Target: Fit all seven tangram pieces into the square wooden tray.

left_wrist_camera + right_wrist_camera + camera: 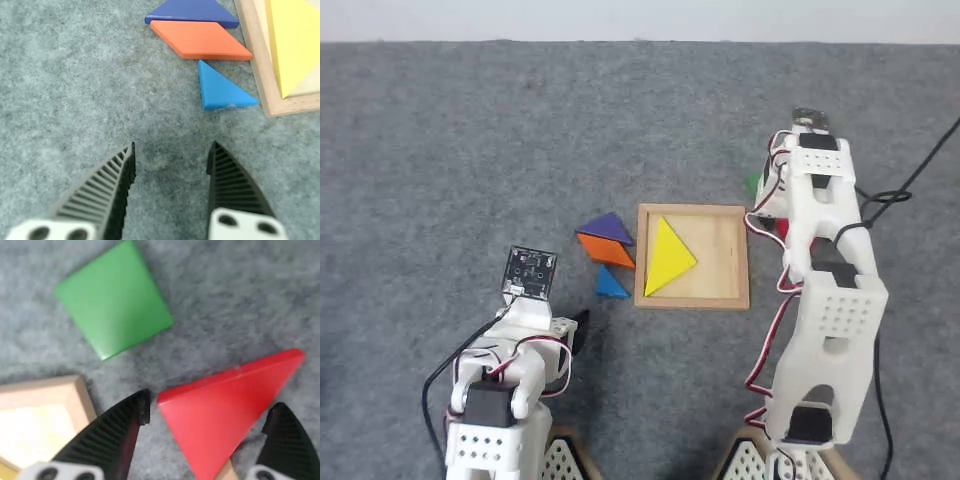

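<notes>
The square wooden tray [738,258] lies mid-table with a yellow triangle [668,256] inside it. Left of the tray sit a purple triangle [607,227], an orange parallelogram [607,249] and a small blue triangle [611,284]. My left gripper [173,150] hovers open over bare carpet, short of the blue triangle [220,91] and apart from it. Beside the tray's far right corner lie a green square [114,299] and a red triangle [225,407]. My right gripper [212,412] is open, its fingers straddling the red triangle.
Grey carpet covers the table. The right arm [825,300] stands along the tray's right side and covers part of the green square [753,184] and red triangle [781,228]. A tan sliver [227,472] shows under the red triangle's near tip. Cables trail at the right edge.
</notes>
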`<state>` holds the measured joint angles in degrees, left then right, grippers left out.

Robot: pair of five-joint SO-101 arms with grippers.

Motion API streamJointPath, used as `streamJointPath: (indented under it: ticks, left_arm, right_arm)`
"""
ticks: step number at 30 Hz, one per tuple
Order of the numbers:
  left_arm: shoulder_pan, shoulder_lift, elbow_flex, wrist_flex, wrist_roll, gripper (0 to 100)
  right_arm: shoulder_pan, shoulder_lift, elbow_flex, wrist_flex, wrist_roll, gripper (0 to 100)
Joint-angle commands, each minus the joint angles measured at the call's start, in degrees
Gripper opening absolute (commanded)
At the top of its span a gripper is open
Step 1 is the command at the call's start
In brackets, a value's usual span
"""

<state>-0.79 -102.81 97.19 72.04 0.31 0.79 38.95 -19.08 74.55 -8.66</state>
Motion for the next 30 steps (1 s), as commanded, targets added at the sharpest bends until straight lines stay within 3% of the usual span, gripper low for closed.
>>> streamJointPath:
  ticks: [1, 10, 22, 30]
  left_arm:
    - [-0.09, -1.23, -0.75, 0.18, 0.53, 23]
    - [-0.09, -1.23, -0.75, 0.18, 0.53, 23]
    - [-0.09, -1.23, -0.75, 0.18, 0.53, 23]
    - [-0.09, -1.23, -0.75, 0.18, 0.53, 23]
  right_arm:
    - [1.27, -0.75, -2.90, -1.27, -1.58, 36.6]
    - [1.36, -0.66, -2.64, -1.10, -1.58, 29.2]
    - [1.36, -1.36, -2.90, 2.24, -1.23, 28.3]
    - [1.19, -1.36, -2.90, 2.59, 2.20, 15.0]
